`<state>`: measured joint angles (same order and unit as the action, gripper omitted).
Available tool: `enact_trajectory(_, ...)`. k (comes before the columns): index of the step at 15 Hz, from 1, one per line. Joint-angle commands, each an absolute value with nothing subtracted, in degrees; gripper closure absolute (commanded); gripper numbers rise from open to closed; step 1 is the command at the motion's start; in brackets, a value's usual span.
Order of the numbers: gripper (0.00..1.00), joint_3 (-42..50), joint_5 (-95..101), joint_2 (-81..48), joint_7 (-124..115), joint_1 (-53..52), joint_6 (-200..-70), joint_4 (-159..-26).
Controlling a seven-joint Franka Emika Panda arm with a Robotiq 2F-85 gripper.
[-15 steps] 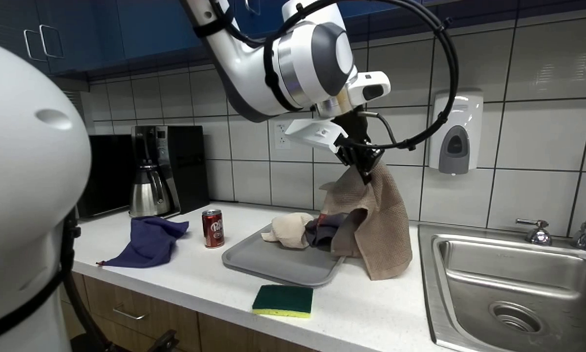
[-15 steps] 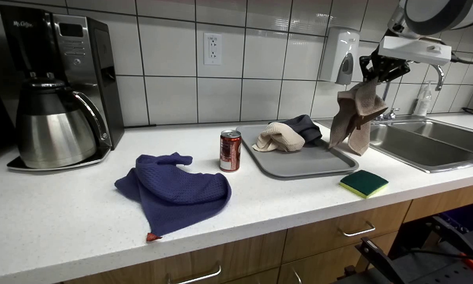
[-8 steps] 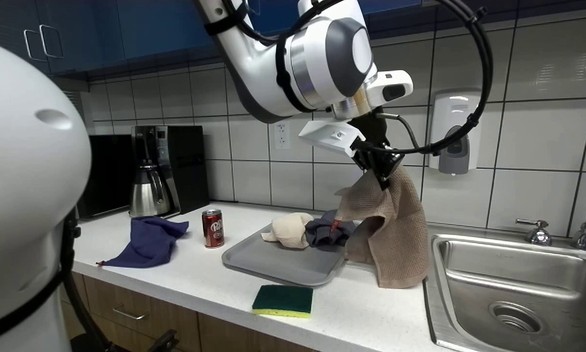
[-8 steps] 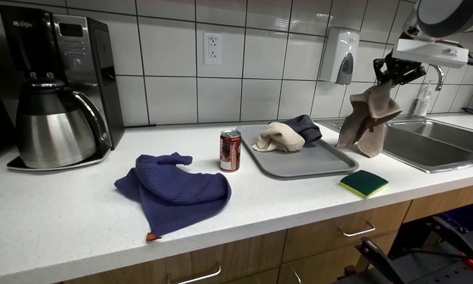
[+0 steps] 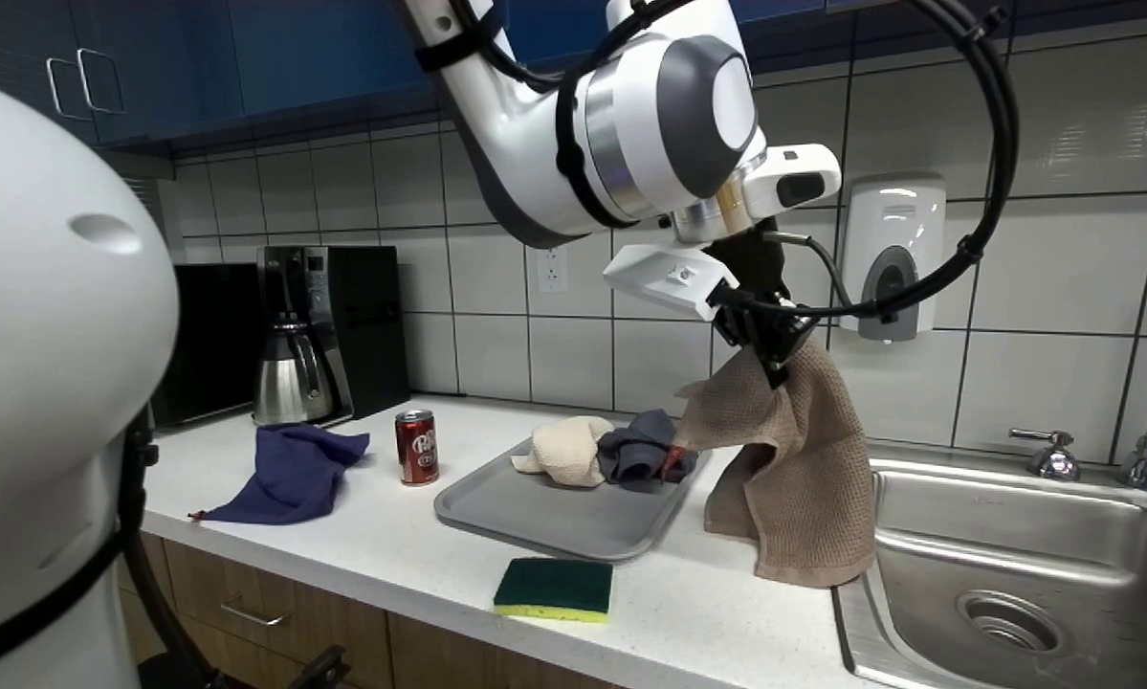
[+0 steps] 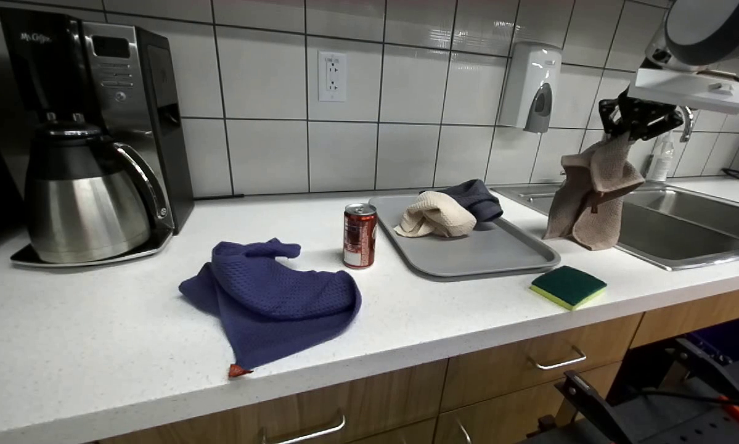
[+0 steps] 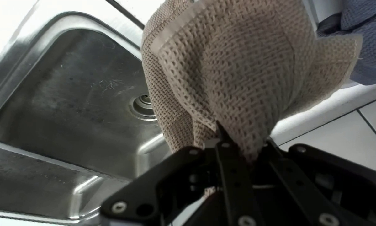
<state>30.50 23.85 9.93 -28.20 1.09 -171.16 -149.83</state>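
Stretched high over bench (image 5: 726, 622) with arm (image 5: 621, 134) bent, aiming tool (image 5: 776, 368) downward. Closed on gathered brown towel (image 5: 812, 478). Dangling it between front and back edges, just beside sink (image 5: 865, 624).

My arm (image 5: 525, 139): glossy wht, dk gray joint cap (image 5: 693, 124) w/ wht disc (image 5: 732, 103), silver ring (image 5: 613, 148). Blk cables (image 5: 1002, 134), blk straps (image 5: 570, 158). Rounded wht segment (image 5: 56, 354) up close has an oval dimple (image 5: 104, 233). Angular wht housing (image 5: 664, 273) nr gripper (image 7: 246, 138); wrist view gives me blk linkages (image 7: 177, 168), silver screws (image 7: 119, 207).
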Motion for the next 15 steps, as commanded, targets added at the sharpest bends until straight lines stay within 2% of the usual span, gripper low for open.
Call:
enact_trajectory(1, 0.98, 31.1, 24.1, 9.3, -27.2, 1.1, -171.5, -150.1)
enact_trajectory(15, 0.98, 30.9, 23.5, 4.4, -27.1, -0.3, -171.5, -151.4)
